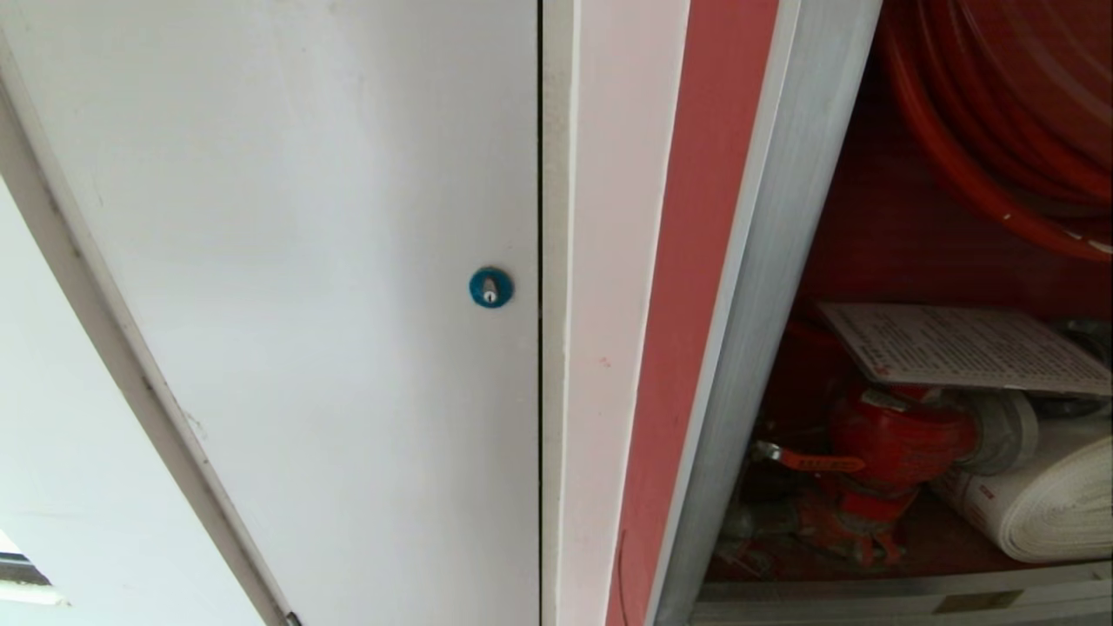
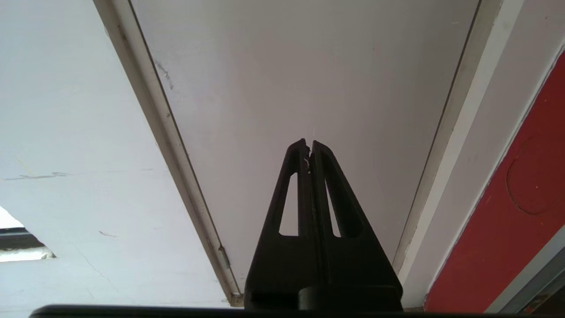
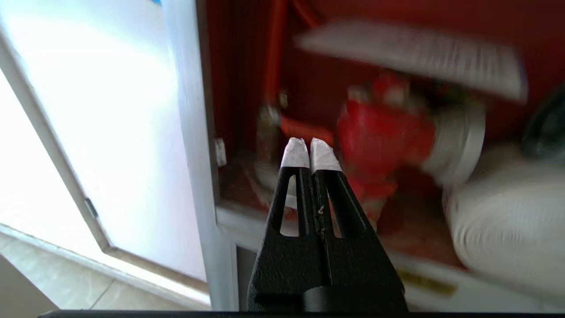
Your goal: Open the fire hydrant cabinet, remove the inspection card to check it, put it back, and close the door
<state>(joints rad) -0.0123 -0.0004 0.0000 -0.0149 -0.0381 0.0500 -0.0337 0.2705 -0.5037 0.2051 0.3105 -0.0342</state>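
Observation:
The fire hydrant cabinet (image 1: 765,287) stands open on the right of the head view, its red inside showing. The inspection card (image 1: 965,346) lies flat on top of the red valve (image 1: 896,443); the wrist view shows the card (image 3: 415,55) above the valve (image 3: 384,137) too. My right gripper (image 3: 309,148) is shut and empty, its white-taped tips pointing into the cabinet just in front of the valve, below the card. My left gripper (image 2: 310,145) is shut and empty, facing the white panel. The white panel is a door. Neither arm shows in the head view.
A plain white panel (image 1: 287,287) with a blue round lock (image 1: 490,287) fills the left. A red hose reel (image 1: 1009,122) hangs above the card. A rolled white hose (image 1: 1052,504) lies right of the valve. The cabinet's aluminium sill (image 3: 265,225) runs below the valve.

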